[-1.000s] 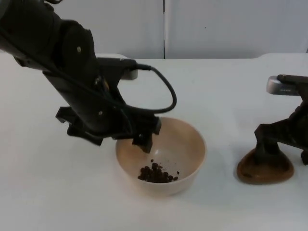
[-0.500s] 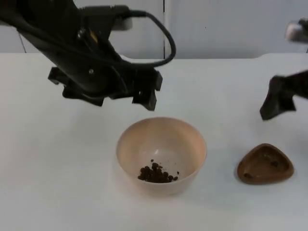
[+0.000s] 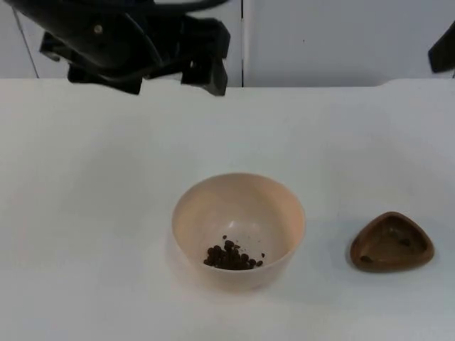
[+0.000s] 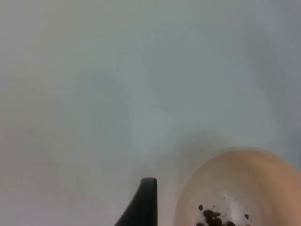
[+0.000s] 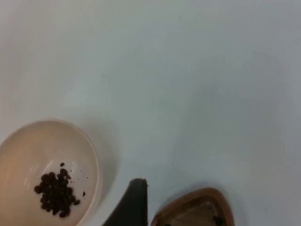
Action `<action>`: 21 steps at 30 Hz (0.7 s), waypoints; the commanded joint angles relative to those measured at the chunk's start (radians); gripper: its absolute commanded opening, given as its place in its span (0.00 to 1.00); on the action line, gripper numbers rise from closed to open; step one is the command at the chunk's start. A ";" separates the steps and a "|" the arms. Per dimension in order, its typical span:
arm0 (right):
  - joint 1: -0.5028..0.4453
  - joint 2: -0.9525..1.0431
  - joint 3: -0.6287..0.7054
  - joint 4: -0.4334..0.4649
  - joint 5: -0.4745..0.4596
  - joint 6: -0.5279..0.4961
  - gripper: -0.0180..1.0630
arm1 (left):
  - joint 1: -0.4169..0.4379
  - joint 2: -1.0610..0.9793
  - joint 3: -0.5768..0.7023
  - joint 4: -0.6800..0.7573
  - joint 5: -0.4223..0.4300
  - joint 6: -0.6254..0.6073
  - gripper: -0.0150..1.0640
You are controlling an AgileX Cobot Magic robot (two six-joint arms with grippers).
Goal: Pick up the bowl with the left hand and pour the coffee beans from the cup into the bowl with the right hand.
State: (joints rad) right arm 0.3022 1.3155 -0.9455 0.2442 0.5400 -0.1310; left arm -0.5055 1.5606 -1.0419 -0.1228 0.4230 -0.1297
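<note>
While the beige bowl sits upright on the white table, near the middle of its front part, a small heap of dark coffee beans lies at its bottom, with a few stray beans scattered just beside the heap. In the left wrist view the bowl and its beans appear again, and in the right wrist view the bowl shows the same dark cluster inside it. To the bowl's right, apart from it, stands the brown cup, a rounded 3-cornered shape, upright on the table; a few dark bits lie in it. The right wrist view catches part of the cup's rim.

Neither vessel is touched by any gripper. The left gripper hangs high above the far part of the table, in front of the grey partition wall, well apart from the bowl; its fingers are partly apart. A small black piece of the right arm is up at the far right edge; the right gripper's fingers are partly apart too.
</note>
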 commanded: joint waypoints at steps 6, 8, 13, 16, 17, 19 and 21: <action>0.001 -0.120 0.000 0.005 0.067 -0.069 0.86 | -0.004 -0.127 0.001 0.001 0.048 0.002 0.83; 0.001 -0.135 0.000 0.005 0.077 -0.071 0.86 | -0.004 -0.146 0.001 0.001 0.058 0.009 0.83; 0.001 -0.215 0.000 0.023 0.130 -0.101 0.86 | -0.004 -0.238 0.001 0.001 0.107 0.056 0.83; 0.001 -0.250 0.000 0.029 0.151 -0.101 0.86 | -0.004 -0.275 0.001 -0.002 0.134 0.065 0.83; 0.001 -0.270 0.000 0.029 0.164 -0.101 0.86 | -0.004 -0.296 0.001 -0.002 0.145 0.067 0.83; 0.001 -0.306 0.000 0.029 0.192 -0.101 0.86 | -0.004 -0.335 0.001 -0.002 0.167 0.080 0.83; 0.001 -0.327 0.002 0.029 0.201 -0.101 0.86 | -0.004 -0.357 0.001 -0.002 0.180 0.088 0.83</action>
State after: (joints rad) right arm 0.3022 1.0133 -0.9435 0.2631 0.7215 -0.2244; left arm -0.5055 1.2308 -1.0419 -0.1228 0.5835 -0.0537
